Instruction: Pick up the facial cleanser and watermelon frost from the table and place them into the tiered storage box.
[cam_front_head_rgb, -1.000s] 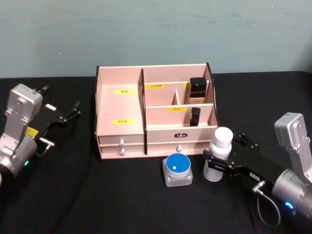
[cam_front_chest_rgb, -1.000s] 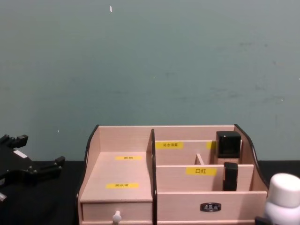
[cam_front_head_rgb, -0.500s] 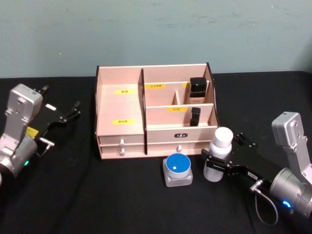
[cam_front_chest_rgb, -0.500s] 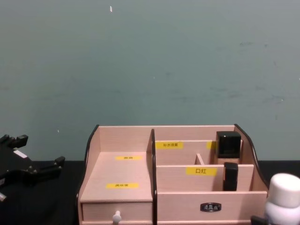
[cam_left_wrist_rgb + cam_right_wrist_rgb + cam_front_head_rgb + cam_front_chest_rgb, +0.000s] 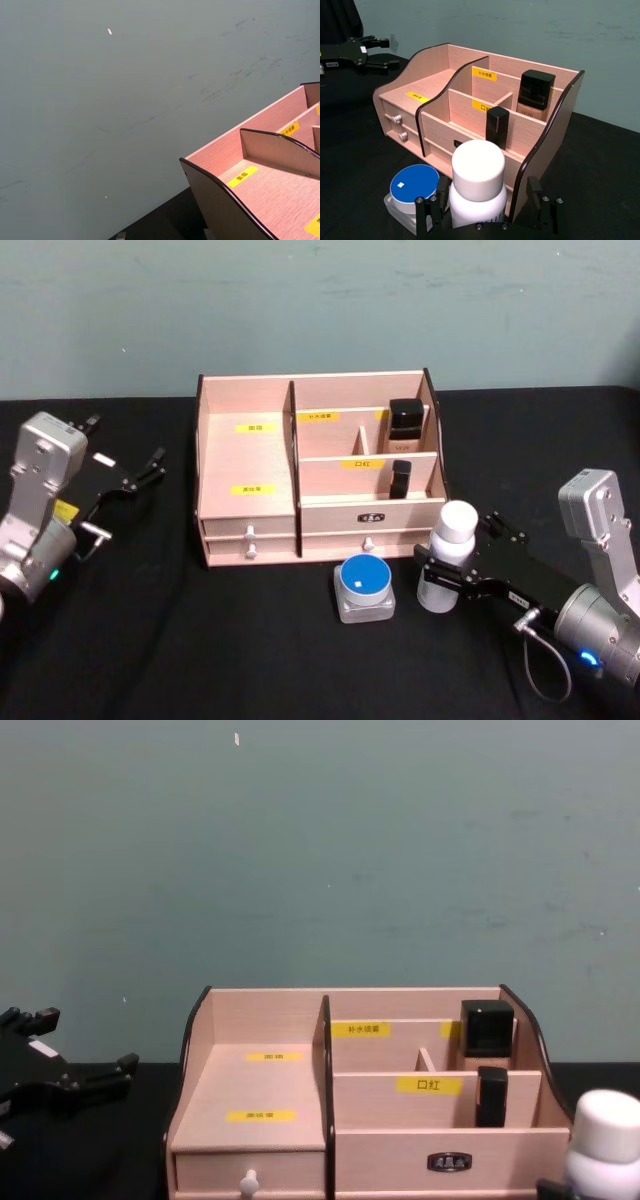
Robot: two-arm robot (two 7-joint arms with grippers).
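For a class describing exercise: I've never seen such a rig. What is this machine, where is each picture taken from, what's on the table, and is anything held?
This is a two-armed robot. One picture looks down from its head, one looks forward from its chest, and one comes from each wrist. On the black-clothed table stand a pink-beige wooden tiered organizer with small drawers, a clear square jar with a blue lid, and a white bottle with a white cap. The right gripper is open, its fingers either side of the bottle, which stands on the table. The left gripper hovers open to the organizer's left. Nothing is lifted.
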